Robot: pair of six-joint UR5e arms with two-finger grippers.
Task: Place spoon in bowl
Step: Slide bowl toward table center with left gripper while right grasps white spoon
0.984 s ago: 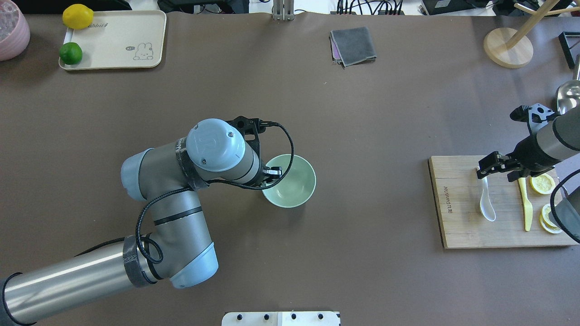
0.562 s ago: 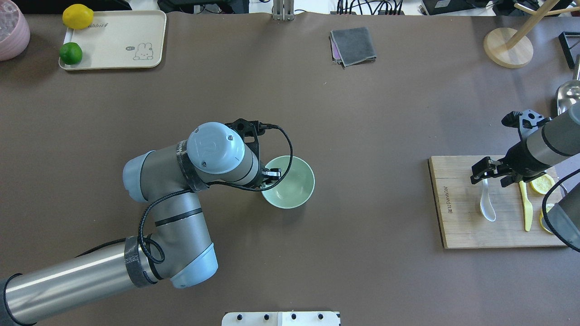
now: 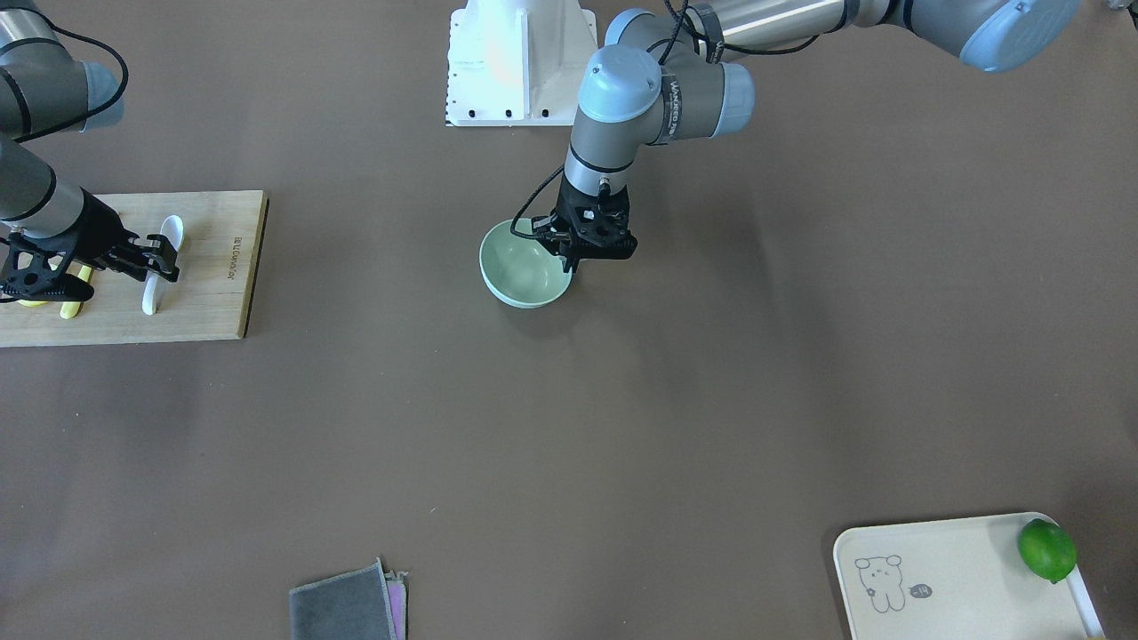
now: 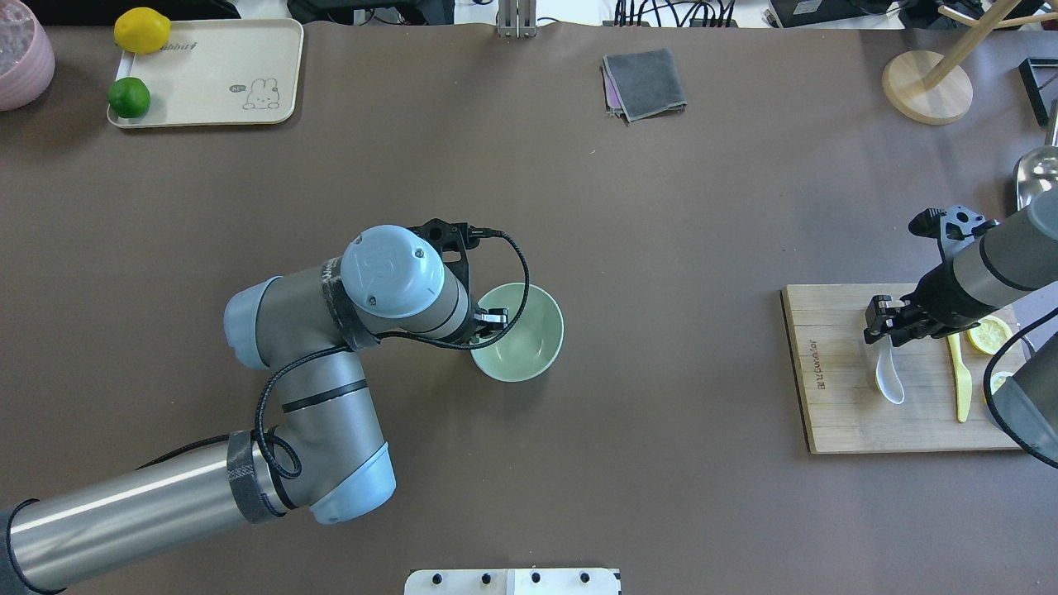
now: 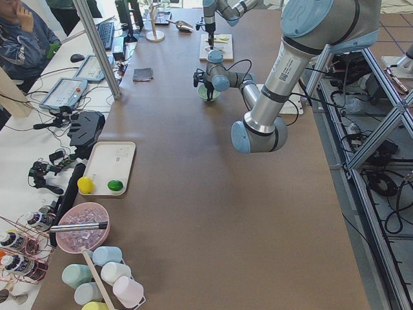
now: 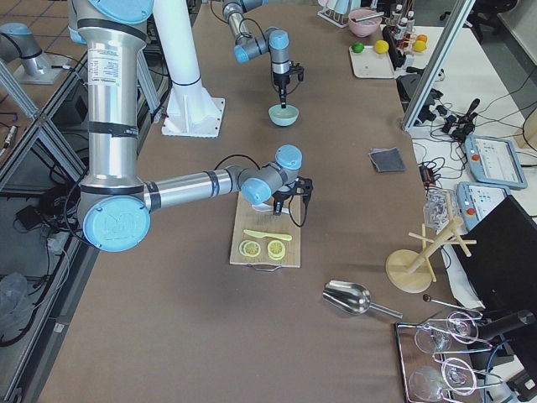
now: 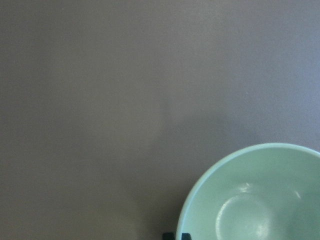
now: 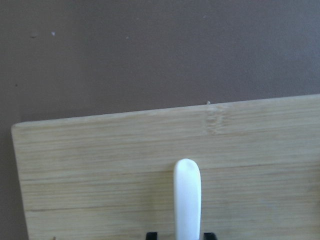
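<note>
On the counter (image 4: 661, 248), the board (image 4: 835, 413) lies far right and the bowl (image 4: 529, 339) mid-left, its rim pinched by your left pincer (image 4: 493, 321). The spoon (image 4: 888, 380) lies on the board, its handle between the parted tips of your right pincer (image 4: 881, 329): centre, lower, then close. Since a second ago that pincer has moved onto the handle, and the bowl has slid slightly left.

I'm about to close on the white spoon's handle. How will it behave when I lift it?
The spoon looks glossy and hard, so it is probably stiff but slippery in the right gripper. Gripped partway along the handle, its deeper scoop end may sag or pivot. It looks small and likely light, yet could chip if dropped.
</note>
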